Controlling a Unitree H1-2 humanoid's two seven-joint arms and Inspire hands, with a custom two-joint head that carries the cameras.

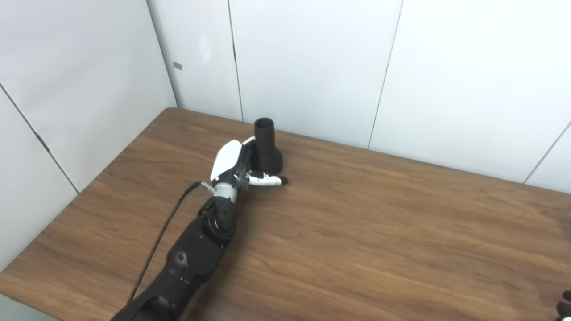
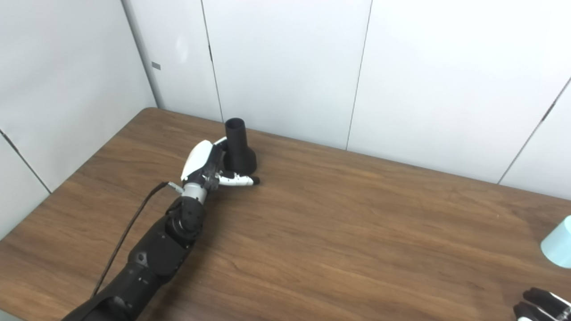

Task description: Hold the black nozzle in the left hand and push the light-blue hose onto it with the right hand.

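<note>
Black nozzle (image 1: 267,147), apparently rigid and light, standing upright on the wooden surface (image 1: 379,232) with the left robot hand (image 1: 236,167) wrapping its flared base; light-blue hose standing far right; right robot hand (image 2: 542,305) barely showing, state indeterminable.

a wood-grain counter (image 1: 357,232) with a rounded far-left corner stands in a corner of plain white wall panels (image 1: 312,67) split by thin dark vertical seams, a small grey tag (image 1: 177,66) on the left one, under soft even light.
</note>
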